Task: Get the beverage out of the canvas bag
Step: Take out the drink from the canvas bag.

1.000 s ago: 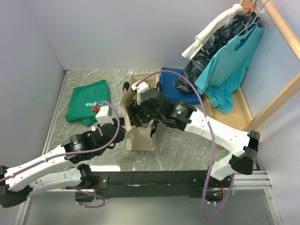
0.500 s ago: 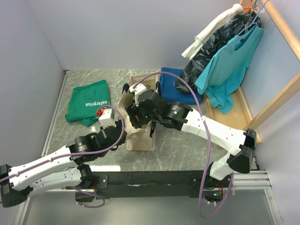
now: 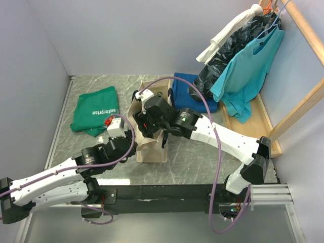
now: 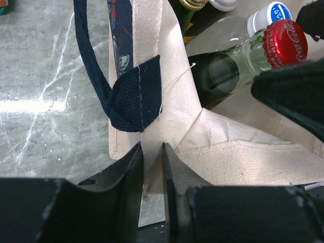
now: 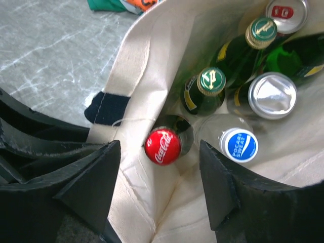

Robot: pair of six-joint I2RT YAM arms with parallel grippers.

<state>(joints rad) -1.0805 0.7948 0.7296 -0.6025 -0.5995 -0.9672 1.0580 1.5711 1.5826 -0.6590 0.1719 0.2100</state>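
The canvas bag [image 3: 151,144] stands upright near the middle of the table [image 3: 192,162], its mouth open upward. It sits between a folded green T-shirt [image 3: 96,111] toward the far left corner and a blue cloth [image 3: 185,88] by the far edge.

The left gripper [image 4: 152,152] is clamped on the bag's near-left rim, just below where the navy handle [image 4: 134,96] is sewn on, with the canvas pinched flat between its fingers.

The right gripper [image 5: 159,149] hangs over the bag's mouth with its jaws apart. The red-capped Coca-Cola bottle [image 5: 163,147] stands directly between them inside the bag, with a gap on each side of the cap. Just beside it stands a Pocari Sweat bottle [image 5: 239,144]. Deeper in are three green bottles [image 5: 210,81] and two cans [image 5: 272,93].
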